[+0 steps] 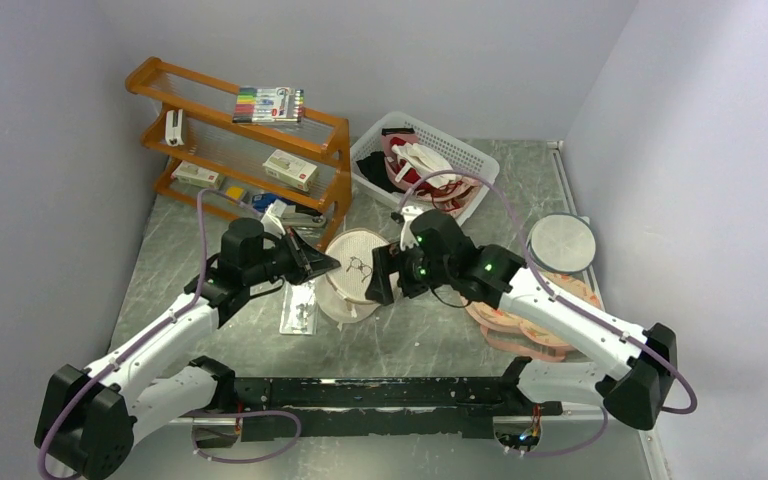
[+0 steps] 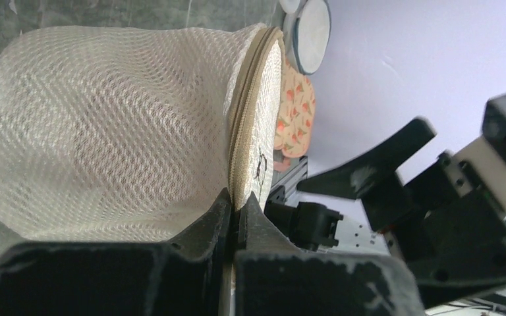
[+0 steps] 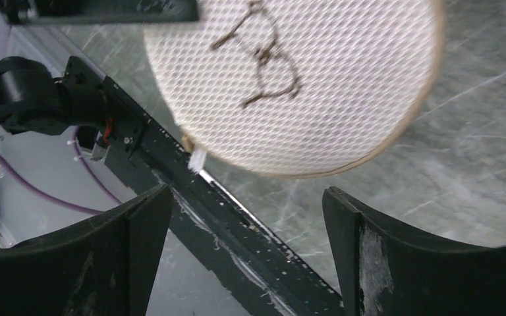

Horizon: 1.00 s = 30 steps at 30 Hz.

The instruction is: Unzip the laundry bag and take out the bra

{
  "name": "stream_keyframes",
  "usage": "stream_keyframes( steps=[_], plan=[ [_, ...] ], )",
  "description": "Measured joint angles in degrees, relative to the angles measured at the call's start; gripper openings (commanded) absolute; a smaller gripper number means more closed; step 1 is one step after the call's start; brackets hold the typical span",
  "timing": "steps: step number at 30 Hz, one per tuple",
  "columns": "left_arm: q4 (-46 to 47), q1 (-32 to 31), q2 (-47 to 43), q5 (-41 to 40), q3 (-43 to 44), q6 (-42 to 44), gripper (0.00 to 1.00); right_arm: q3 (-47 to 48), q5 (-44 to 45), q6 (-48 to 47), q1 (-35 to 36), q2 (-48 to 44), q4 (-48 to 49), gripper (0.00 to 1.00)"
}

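Left pincer pinches the beige zip rim of the round cream-white mesh laundry bag, jaws fully closed. Right pincer gapes wide and empty, with the bag's face just ahead. The risk: it misses the small white zip pull, or the pulling drags the rim free.

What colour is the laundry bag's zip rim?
Beige; the zip rim shows best in the left wrist view.

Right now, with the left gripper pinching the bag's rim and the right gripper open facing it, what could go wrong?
1. The left gripper grips only a thin edge of the laundry bag's zip rim; a tug could slip it free.
2. The small white zip pull sits nearer one finger of the open right gripper than the middle, so closing may miss it or catch mesh.
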Motion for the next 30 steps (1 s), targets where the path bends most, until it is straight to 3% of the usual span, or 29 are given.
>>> stream_keyframes(
  steps=[12,15,20,30],
  plan=[
    [2.6,0.0,0.2,-2.0,-0.3,-4.9,0.07,-3.9,10.6,12.6,15.3,-0.4,5.4,0.6],
    [2.8,0.0,0.3,-2.2,-0.3,-5.1,0.07,-2.7,14.0,14.0,18.3,1.7,5.2,0.49],
    [3.4,0.0,1.4,-2.1,-0.3,-5.8,0.07,-1.1,17.9,15.1,20.4,3.3,5.4,0.35],
    [3.4,0.0,1.4,-2.1,-0.3,-6.0,0.07,0.6,21.9,14.5,20.8,5.9,7.5,0.22]
  ],
)
